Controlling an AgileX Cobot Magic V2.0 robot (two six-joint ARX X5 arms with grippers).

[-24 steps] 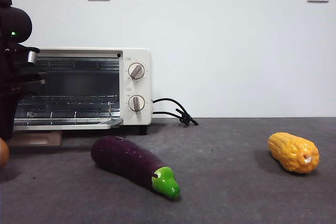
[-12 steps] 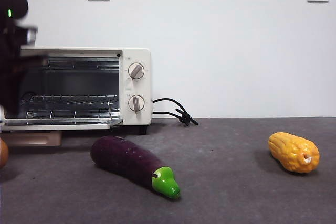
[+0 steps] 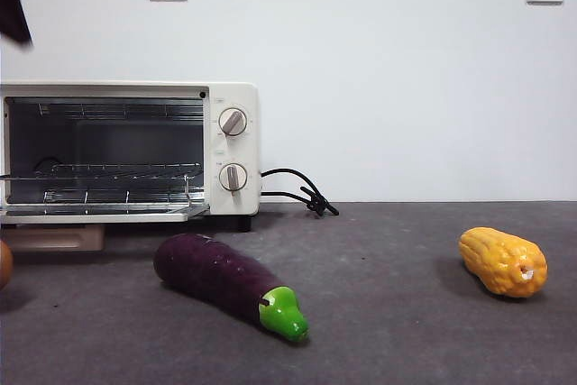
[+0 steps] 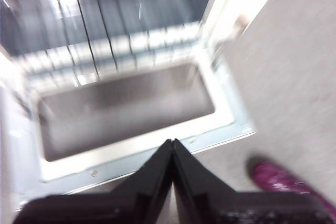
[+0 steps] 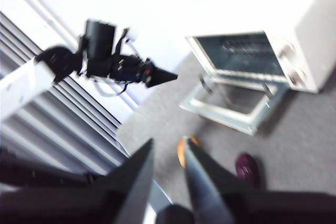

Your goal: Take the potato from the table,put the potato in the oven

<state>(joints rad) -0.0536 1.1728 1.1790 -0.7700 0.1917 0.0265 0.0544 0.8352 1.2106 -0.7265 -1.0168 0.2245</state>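
Now that the left gripper (image 4: 172, 145), jaws pressed together and empty, has lifted clear of the open oven (image 3: 126, 151), the potato (image 3: 4, 264) still waits on the desk (image 3: 388, 313); the right gripper (image 5: 165, 153) hangs slightly parted.

Front camera sits low, level across the table (image 3: 406, 313); both wrist cameras look down, all three sharing the open oven (image 3: 126, 151).

I note the small orange-brown smooth-skinned potato (image 3: 4, 264) resting on the dark grey matte table (image 3: 397, 313), before the cream-white boxy toaster oven (image 3: 236, 146), door open.
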